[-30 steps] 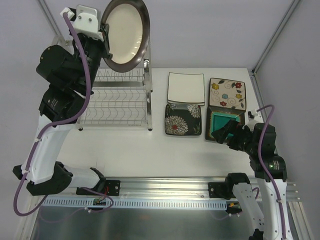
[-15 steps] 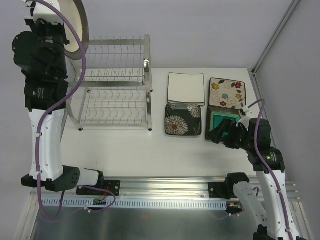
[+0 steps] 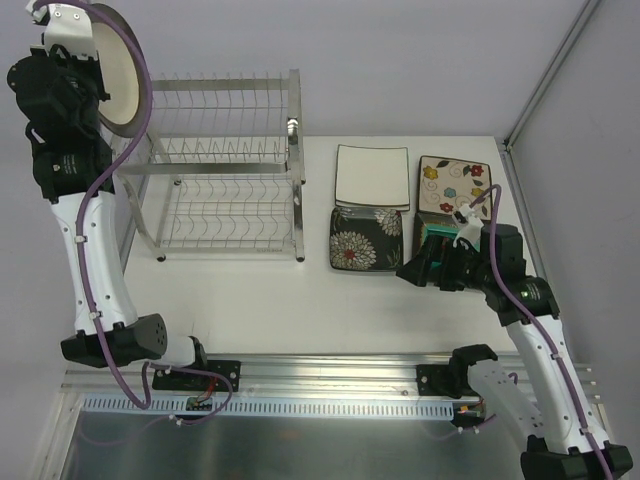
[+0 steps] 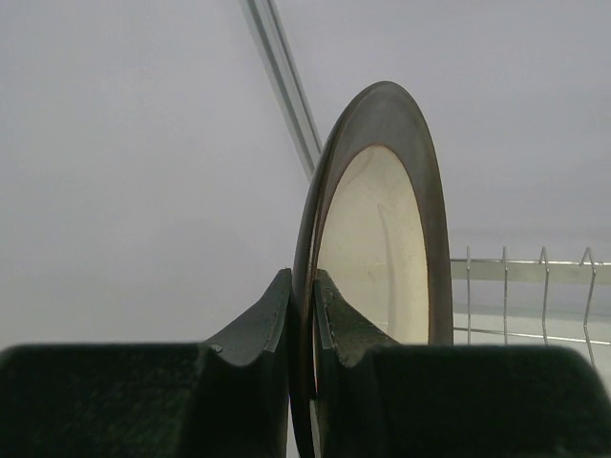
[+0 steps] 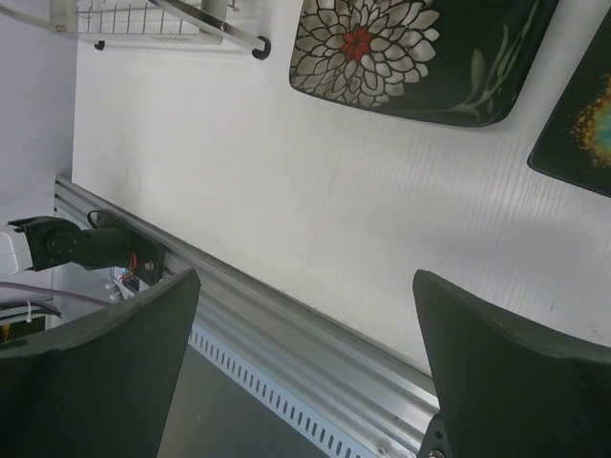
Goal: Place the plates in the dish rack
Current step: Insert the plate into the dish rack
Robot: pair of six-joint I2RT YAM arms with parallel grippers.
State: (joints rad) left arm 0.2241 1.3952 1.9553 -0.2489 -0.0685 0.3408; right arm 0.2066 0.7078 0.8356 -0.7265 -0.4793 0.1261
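Grey walls all round, white table (image 3: pixel 260 300) in the middle. On its far left, dish rack (image 3: pixel 230 215): two tiers of upright prongs, no plate slotted in yet.

High up, past the rack's left end: left gripper (image 4: pixel 304 286) pressed tight on the dark rim of the round cream plate (image 3: pixel 120 70). Plate on edge, well above the top tier.

Judged step: first plate lifted and carried, not yet placed. Next move, probably: bring it across over the rack, keep it upright, line its edge with a gap between prongs, lower until seated, then let go. Worth minding the top rail and corner posts below. Thin rim grip, so some risk of swing or slip.

Right of the rack, four square plates lying flat in a close block: plain white plate (image 3: pixel 372 177), flowered cream plate (image 3: pixel 455 186), black chrysanthemum plate (image 3: pixel 366 240), teal-centred plate (image 3: pixel 430 240), this last partly hidden by the right arm. Right gripper (image 5: pixel 305 277) spread wide, holding nothing, hovering over bare table just in front of the black plate. Well apart from the rack, so no hindrance to the left arm.
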